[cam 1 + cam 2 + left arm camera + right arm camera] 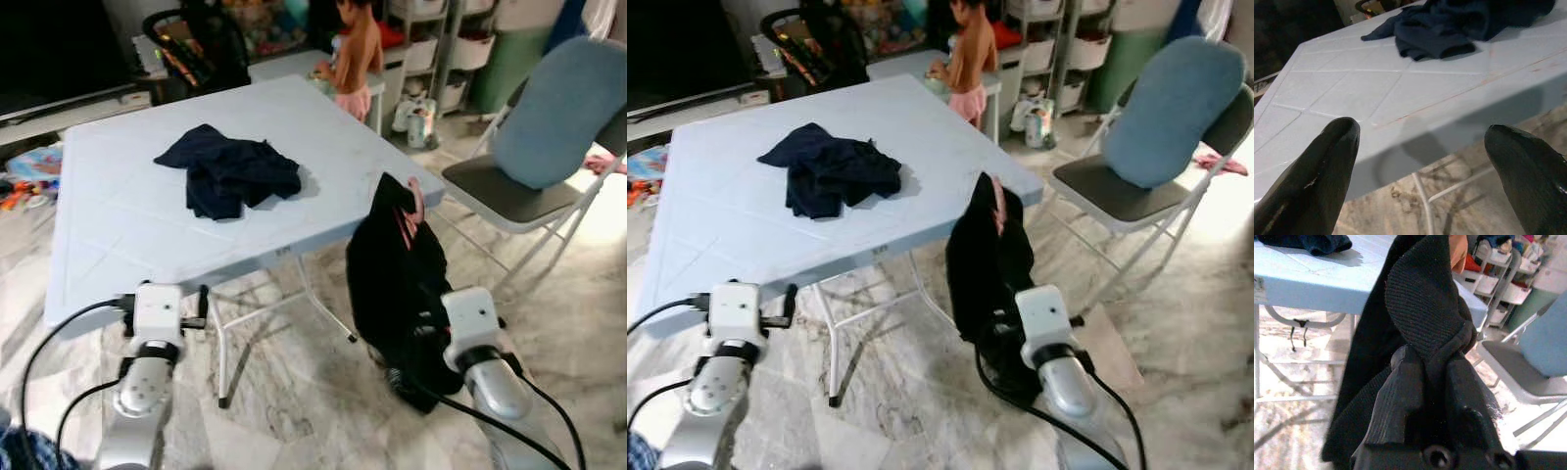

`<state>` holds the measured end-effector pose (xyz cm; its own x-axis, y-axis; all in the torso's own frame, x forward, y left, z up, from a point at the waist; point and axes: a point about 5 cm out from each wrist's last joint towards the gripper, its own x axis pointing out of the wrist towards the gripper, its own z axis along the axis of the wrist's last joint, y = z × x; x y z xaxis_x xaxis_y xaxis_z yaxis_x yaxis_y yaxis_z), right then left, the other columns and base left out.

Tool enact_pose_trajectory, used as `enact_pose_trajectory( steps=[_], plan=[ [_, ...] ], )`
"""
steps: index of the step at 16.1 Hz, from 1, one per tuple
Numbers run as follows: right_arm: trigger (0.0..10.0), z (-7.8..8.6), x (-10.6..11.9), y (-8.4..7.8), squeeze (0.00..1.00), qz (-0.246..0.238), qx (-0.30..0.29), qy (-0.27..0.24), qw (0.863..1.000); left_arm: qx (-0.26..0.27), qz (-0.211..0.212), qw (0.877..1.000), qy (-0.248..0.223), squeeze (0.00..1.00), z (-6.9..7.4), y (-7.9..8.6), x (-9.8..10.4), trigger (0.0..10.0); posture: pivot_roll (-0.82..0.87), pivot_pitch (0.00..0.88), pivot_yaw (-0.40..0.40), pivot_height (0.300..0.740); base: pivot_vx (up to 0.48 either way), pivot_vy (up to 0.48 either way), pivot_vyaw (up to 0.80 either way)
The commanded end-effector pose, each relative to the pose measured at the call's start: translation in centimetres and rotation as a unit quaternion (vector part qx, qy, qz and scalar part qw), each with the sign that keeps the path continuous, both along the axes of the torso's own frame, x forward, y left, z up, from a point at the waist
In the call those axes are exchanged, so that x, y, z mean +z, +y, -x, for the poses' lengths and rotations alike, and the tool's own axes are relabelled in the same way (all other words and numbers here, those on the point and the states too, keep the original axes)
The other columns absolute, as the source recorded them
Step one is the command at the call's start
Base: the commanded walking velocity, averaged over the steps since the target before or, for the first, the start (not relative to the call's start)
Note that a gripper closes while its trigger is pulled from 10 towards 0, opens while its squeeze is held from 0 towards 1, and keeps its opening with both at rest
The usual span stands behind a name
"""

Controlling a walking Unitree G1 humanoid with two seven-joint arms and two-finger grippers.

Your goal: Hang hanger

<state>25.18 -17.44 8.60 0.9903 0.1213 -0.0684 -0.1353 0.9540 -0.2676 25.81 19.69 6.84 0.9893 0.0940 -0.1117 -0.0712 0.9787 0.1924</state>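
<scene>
With my right gripper clamped on the black garment and its pink hanger, it hangs lengthwise just off the tabletop corner; left gripper gapes, farther away.

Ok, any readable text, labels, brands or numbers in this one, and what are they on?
No text can be read.
Small label on the blue table's front edge: too small and blurred to read.
Black garment held by the right gripper: no visible print.
Dark garment on the table: no visible print.
</scene>
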Motion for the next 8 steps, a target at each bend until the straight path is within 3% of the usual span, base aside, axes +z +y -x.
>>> enact_pose_trajectory(
  steps=[1,8],
  plan=[
    [10.0,-0.47,0.92,0.42,0.00,-0.005,0.007,-0.025,1.000,0.004,-0.008,1.000,0.001,0.00,-0.10,0.55,0.09,10.0,-0.12,0.000,0.011,0.740,0.000,0.000,0.00],
    [10.0,-0.58,0.97,0.51,0.00,-0.006,0.010,-0.027,1.000,0.010,-0.016,1.000,0.002,0.00,-0.30,0.79,0.10,10.0,-0.12,0.000,0.013,0.740,0.000,-0.216,0.00]
  ],
)
